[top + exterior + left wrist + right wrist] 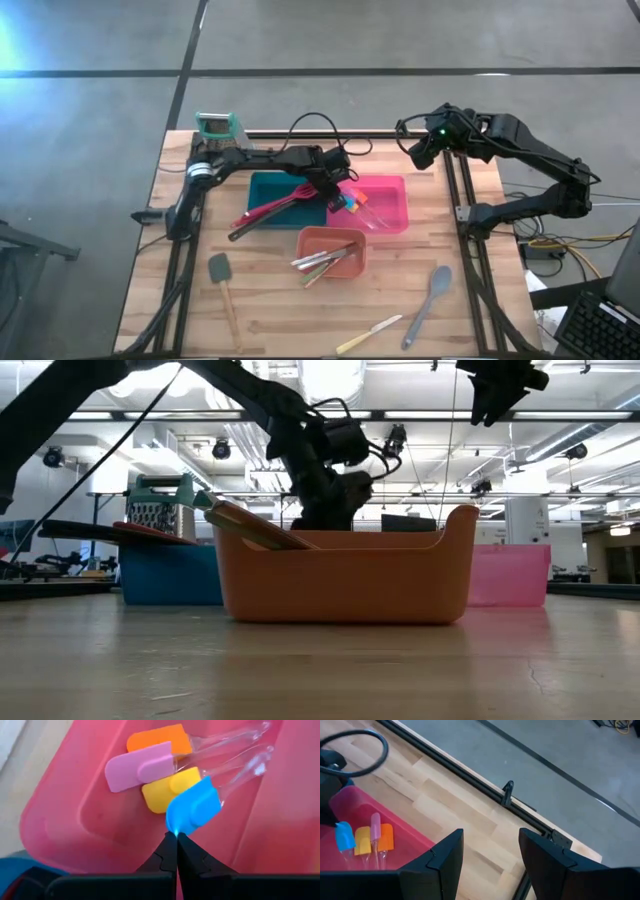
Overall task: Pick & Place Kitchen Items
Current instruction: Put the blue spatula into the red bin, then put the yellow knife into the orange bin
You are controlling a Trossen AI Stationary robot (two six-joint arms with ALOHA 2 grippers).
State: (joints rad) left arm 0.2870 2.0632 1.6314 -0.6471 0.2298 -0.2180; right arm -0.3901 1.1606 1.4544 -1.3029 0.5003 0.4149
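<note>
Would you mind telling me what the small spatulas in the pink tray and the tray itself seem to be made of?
Spatulas: matte, opaque coloured heads, probably silicone; see-through glossy handles, likely clear plastic. Pink tray: smooth moulded plastic with a soft sheen and rounded corners.

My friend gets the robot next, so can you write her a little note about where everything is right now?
Left pincer: shut, tip at the blue spatula in the pink tray; whether it grips it is unclear.
Right pincer: open, empty, raised over the table's far right edge.
Done: four spatulas in the pink tray; red and black spoons across the blue tray; knives in the orange tray.
Left on the table: grey spatula, grey spoon, yellow-handled knife.
</note>
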